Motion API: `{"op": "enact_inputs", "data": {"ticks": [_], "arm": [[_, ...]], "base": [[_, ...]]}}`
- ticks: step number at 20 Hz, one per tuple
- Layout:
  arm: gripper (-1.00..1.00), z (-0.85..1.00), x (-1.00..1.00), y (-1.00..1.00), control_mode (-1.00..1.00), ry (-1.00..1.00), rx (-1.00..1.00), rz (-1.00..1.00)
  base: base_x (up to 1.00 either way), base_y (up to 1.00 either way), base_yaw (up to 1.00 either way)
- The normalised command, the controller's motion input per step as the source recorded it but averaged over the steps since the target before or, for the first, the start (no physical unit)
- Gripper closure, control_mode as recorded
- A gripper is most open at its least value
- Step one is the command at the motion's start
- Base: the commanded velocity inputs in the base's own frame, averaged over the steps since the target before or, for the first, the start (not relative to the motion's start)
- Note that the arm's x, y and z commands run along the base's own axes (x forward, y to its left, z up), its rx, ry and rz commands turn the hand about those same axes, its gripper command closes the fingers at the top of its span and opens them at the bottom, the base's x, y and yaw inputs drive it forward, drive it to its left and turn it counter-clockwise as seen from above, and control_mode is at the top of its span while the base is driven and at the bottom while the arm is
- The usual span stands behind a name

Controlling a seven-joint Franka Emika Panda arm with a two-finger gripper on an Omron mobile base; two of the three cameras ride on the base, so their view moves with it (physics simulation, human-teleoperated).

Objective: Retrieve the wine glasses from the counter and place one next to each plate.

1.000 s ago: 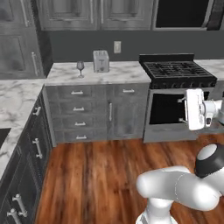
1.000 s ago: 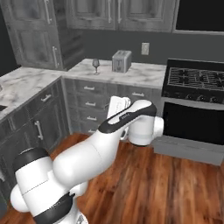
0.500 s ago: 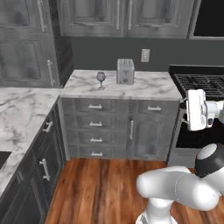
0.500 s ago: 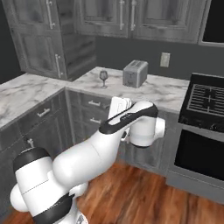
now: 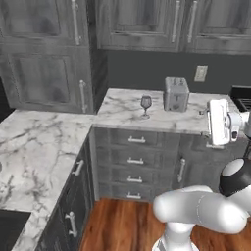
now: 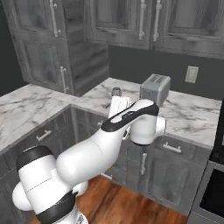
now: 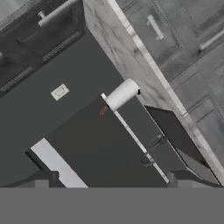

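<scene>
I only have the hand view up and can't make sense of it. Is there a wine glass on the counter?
Observer: Yes, one wine glass stands upright on the counter, just left of the toaster.
Operator: Is the gripper close to it?
Observer: No. The gripper is open and hangs right of the toaster, apart from the glass.
Operator: Does the right base view show the glass better?
Observer: No. There the arm covers its lower part.

Silver toaster (image 5: 176, 94) below a wall outlet (image 5: 200, 73), dark grey upper cabinets (image 5: 142, 22) overhead.
</scene>
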Motion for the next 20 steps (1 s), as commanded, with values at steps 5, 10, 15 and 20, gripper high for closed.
{"op": "enact_inputs", "data": {"ticks": [5,10,15,20], "arm": [[-1.0,0.0,0.0,0.0,1.0,0.0,0.0,0.0],[-1.0,0.0,0.0,0.0,1.0,0.0,0.0,0.0],[-1.0,0.0,0.0,0.0,1.0,0.0,0.0,0.0],[-1.0,0.0,0.0,0.0,1.0,0.0,0.0,0.0]], "base": [[1.0,0.63,0.02],[1.0,-0.01,0.0],[0.52,-0.25,-0.1],[0.6,0.02,-0.34]]}}
